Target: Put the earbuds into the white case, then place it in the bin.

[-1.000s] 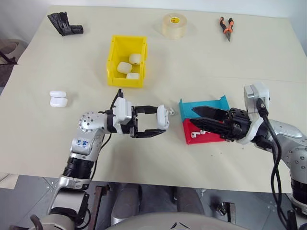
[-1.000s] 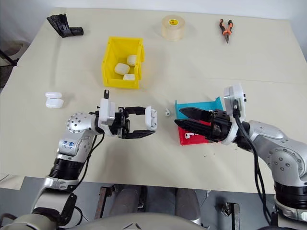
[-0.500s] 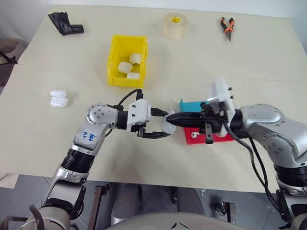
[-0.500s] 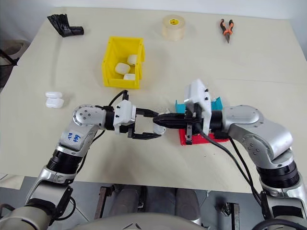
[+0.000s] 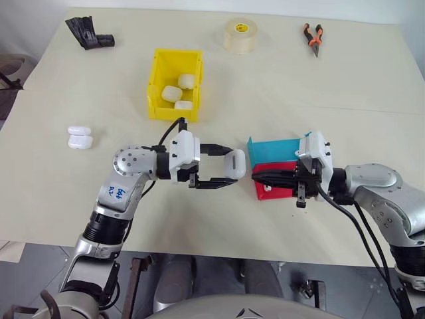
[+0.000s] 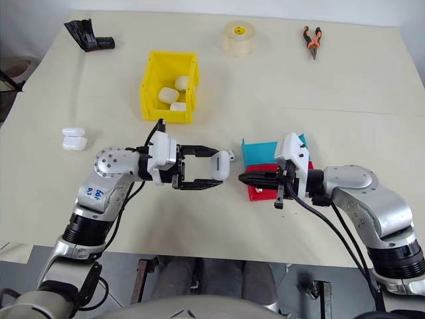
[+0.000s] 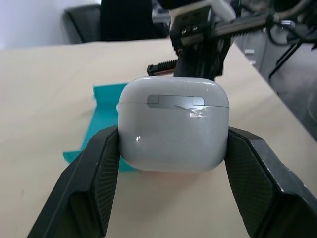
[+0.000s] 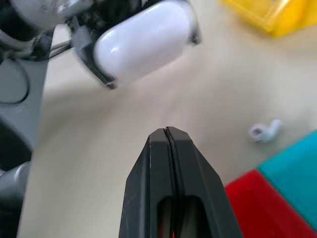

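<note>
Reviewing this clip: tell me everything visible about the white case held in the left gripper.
The white case is a small, rounded, glossy plastic pebble with a silvery hinge plate on the face toward the wrist camera. Its lid is closed along a thin seam. The left gripper clamps it from both sides between its two black fingers, holding it above the table, just beside the blue tray. Nothing else touches it.
</note>
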`<state>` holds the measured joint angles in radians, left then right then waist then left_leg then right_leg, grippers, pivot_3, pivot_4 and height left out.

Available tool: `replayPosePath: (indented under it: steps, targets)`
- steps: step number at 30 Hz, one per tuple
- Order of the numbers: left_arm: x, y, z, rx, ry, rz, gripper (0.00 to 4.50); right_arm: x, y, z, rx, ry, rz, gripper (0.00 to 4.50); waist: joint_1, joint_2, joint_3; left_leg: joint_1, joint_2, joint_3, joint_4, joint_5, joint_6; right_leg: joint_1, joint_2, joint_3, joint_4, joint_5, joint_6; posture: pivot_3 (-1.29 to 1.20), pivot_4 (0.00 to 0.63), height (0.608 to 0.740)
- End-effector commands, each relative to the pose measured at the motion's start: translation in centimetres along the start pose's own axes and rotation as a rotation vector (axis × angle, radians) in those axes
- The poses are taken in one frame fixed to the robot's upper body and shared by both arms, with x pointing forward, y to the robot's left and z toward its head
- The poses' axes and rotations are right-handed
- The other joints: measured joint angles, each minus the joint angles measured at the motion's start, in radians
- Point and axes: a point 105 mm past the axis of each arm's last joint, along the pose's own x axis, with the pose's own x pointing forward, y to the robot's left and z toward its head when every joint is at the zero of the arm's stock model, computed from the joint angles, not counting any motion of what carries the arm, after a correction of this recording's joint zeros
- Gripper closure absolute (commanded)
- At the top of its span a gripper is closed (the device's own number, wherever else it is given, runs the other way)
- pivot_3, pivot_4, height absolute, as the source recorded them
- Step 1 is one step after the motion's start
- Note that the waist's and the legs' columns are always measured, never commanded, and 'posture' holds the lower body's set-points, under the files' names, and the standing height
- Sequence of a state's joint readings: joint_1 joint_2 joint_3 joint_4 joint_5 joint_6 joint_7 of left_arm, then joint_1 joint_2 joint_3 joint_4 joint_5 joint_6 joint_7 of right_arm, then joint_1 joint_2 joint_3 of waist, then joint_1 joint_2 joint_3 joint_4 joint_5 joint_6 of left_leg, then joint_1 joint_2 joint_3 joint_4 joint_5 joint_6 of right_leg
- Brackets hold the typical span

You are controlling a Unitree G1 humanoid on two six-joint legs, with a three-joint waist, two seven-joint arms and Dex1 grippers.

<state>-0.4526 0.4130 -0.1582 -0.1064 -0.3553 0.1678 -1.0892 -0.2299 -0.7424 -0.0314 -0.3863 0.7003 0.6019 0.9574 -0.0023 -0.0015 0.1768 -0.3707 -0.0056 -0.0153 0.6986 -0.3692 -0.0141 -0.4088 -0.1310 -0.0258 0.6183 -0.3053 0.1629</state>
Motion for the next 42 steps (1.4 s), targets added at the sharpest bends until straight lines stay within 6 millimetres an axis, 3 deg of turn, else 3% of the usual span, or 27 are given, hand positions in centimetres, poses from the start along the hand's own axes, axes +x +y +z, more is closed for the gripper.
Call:
replayPosePath:
  steps: [1, 4, 8, 15, 16, 20, 23, 27, 31, 37, 42]
  targets:
    - [-1.3, -0.5, 0.9, 0.012, -0.038, 0.027, 1.72, -1.5, -1.0, 1.5, -0.068, -0.110, -0.112, 4.48, 0.001, 0.000, 0.000, 0.000, 0.000, 0.000, 0.000, 0.000, 0.000, 0.000, 0.000, 0.000, 0.000, 0.000, 0.000, 0.00, 0.150, 0.740]
    - [-3.0, -1.0, 0.4, -0.021, -0.020, 0.085, 1.72, -2.5, -1.0, 1.6, -0.085, -0.146, -0.154, 3.97, 0.001, 0.000, 0.000, 0.000, 0.000, -0.001, 0.000, 0.000, 0.000, 0.000, 0.000, 0.001, 0.000, 0.000, 0.000, 0.00, 0.150, 0.740]
    - [-5.4, -0.7, 0.1, -0.039, -0.011, 0.218, 1.72, -3.2, -1.6, 2.5, -0.185, -0.192, -0.240, 2.63, 0.002, 0.000, 0.000, 0.001, 0.000, -0.001, 0.000, 0.000, 0.000, 0.000, 0.000, 0.001, 0.000, 0.000, 0.000, 0.00, 0.150, 0.740]
    - [-9.9, 2.5, 0.2, -0.103, -0.020, 0.673, 1.72, -3.9, -1.1, 3.1, -0.272, -0.238, -0.294, 0.17, 0.004, 0.000, 0.000, 0.001, 0.000, -0.002, 0.000, 0.000, 0.000, 0.000, 0.000, 0.002, 0.000, 0.000, 0.000, 0.00, 0.150, 0.740]
    - [-10.4, 2.9, 0.2, -0.120, -0.022, 0.720, 1.72, -4.0, -1.1, 3.3, -0.281, -0.250, -0.304, 0.02, 0.004, 0.000, 0.000, 0.001, 0.000, -0.002, 0.000, 0.000, 0.000, 0.000, 0.000, 0.002, 0.000, 0.000, 0.000, 0.00, 0.150, 0.740]
    - [-11.7, 4.7, -0.1, -0.153, 0.009, 0.893, 1.72, -3.7, -0.2, 2.6, -0.290, -0.223, -0.273, 0.02, 0.005, 0.000, 0.000, 0.001, 0.000, -0.002, 0.000, 0.000, 0.000, 0.000, 0.000, 0.002, 0.001, 0.000, 0.000, 0.00, 0.150, 0.740]
    - [-11.5, 6.9, 0.0, -0.167, 0.014, 0.949, 1.72, -3.7, -0.5, 2.2, -0.277, -0.216, -0.288, 0.02, 0.008, 0.000, 0.000, 0.001, -0.001, -0.002, 0.000, 0.000, 0.000, 0.000, -0.001, 0.002, 0.001, 0.000, 0.000, 0.00, 0.150, 0.740]
    - [-9.5, 11.3, 0.4, -0.137, 0.035, 0.919, 1.72, -3.4, -0.8, 2.1, -0.266, -0.216, -0.291, 0.02, 0.017, 0.000, 0.000, 0.001, -0.001, 0.001, 0.001, 0.000, -0.001, 0.000, 0.000, 0.001, 0.002, 0.000, 0.000, 0.00, 0.150, 0.740]
    - [-8.5, 15.1, -0.4, -0.134, 0.122, 0.934, 1.72, -3.0, -0.9, 2.0, -0.265, -0.212, -0.282, 0.02, 0.016, 0.000, 0.000, 0.001, -0.002, 0.002, -0.001, 0.000, -0.001, 0.000, 0.000, 0.000, 0.001, 0.000, 0.000, 0.00, 0.150, 0.740]
    - [-7.9, 18.5, -1.4, -0.155, 0.164, 0.987, 1.72, -2.8, -0.9, 2.1, -0.267, -0.213, -0.283, 0.02, 0.006, -0.001, 0.000, 0.001, -0.002, 0.003, -0.001, 0.000, 0.000, 0.000, 0.000, -0.002, 0.000, 0.000, 0.000, 0.00, 0.150, 0.740]
    - [-7.1, 18.1, 0.1, -0.124, 0.099, 0.876, 0.08, -2.9, -0.7, 2.1, -0.270, -0.220, -0.298, 0.00, -0.001, -0.001, 0.001, 0.001, -0.001, 0.003, -0.001, 0.000, -0.001, -0.001, 0.000, -0.003, 0.001, 0.000, 0.000, 0.00, 0.150, 0.740]
